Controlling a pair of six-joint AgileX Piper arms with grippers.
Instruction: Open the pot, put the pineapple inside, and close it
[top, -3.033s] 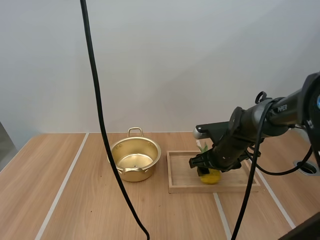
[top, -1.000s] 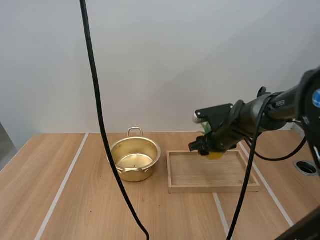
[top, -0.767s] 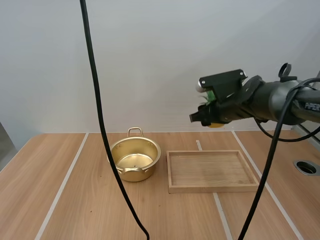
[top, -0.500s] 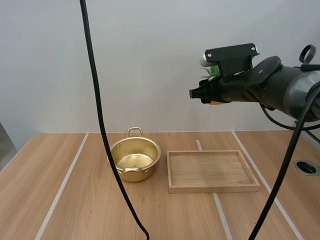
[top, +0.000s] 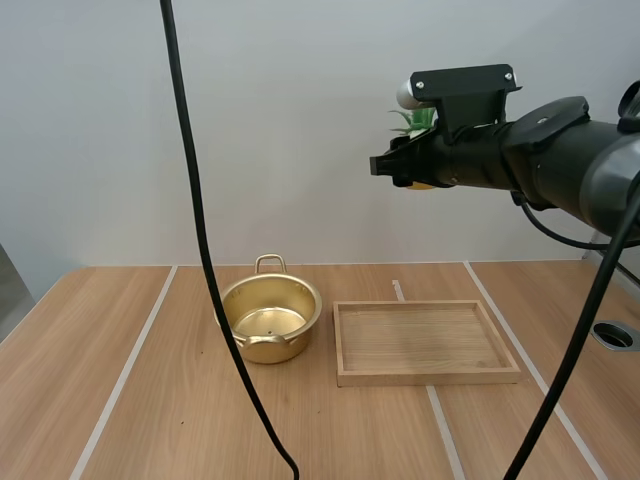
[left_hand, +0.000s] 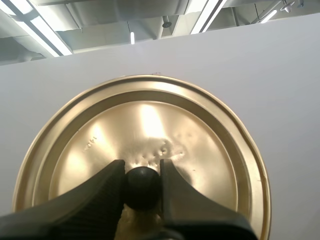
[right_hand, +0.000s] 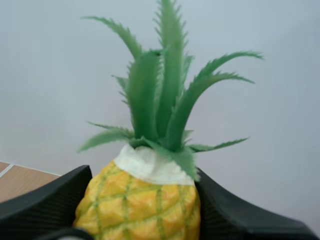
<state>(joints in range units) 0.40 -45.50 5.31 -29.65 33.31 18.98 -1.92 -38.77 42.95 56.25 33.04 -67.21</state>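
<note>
My right gripper (right_hand: 142, 175) pinches the pineapple (right_hand: 145, 207) mid-body; it seems light, soft padded fabric, not slippery, so that hold suits. My left gripper (left_hand: 141, 169) clamps the lid (left_hand: 150, 117) by its knob (left_hand: 141, 189).

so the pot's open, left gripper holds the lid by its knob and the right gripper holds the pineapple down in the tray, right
No: the right gripper holds the pineapple high in the air, not in the tray, as the high view shows. The pot is open and the left gripper does hold the lid.
</note>
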